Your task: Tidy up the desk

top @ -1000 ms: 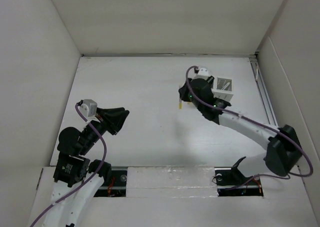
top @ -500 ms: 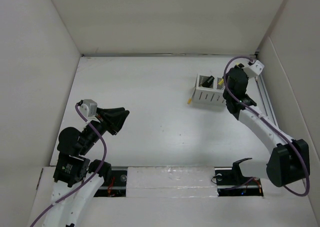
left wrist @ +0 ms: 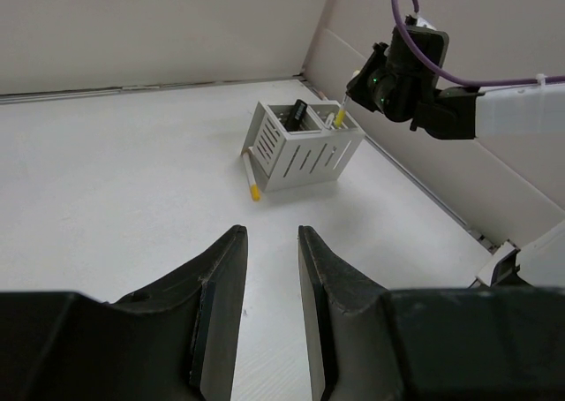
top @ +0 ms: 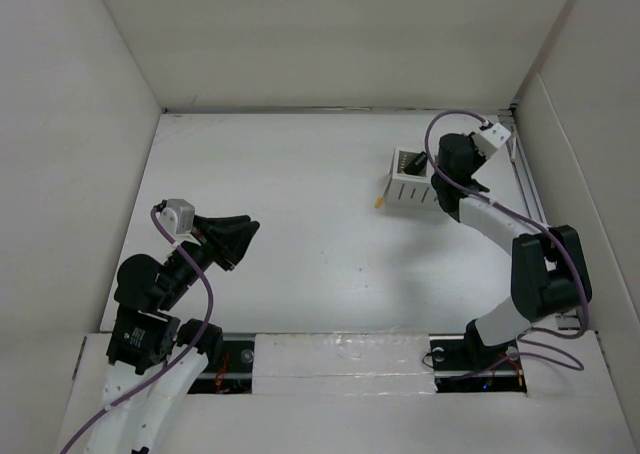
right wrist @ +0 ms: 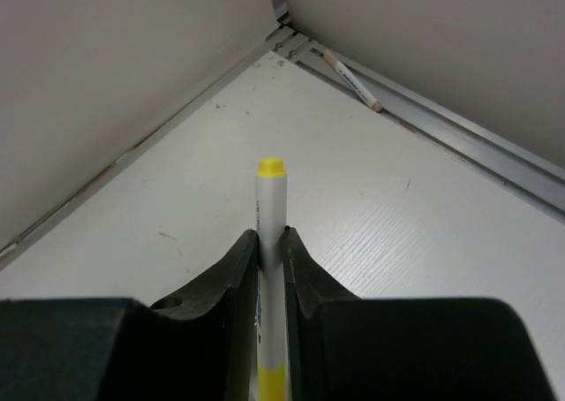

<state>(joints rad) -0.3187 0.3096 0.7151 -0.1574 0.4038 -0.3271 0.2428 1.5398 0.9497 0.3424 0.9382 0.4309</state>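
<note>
Near the far right corner of the desk point(top: 280, 174), the right gripper point(right wrist: 270, 242) pinches a yellow-capped marker point(right wrist: 271, 202) beside the pen holder point(top: 408, 192), probably to slot it, while the left gripper point(left wrist: 269, 235) hovers parted and empty near the left edge.

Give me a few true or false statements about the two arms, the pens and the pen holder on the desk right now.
1. The right fingers are clamped on a yellow-capped marker. True.
2. The left fingers hold a pen. False: they are apart with nothing between them.
3. A yellow-tipped pen lies on the desk right beside the pen holder. True.
4. The pen holder stands on the left arm's side of the desk. False: it stands on the right arm's side, towards the far edge.
5. A pencil lies along the rail near the corner. True.
</note>
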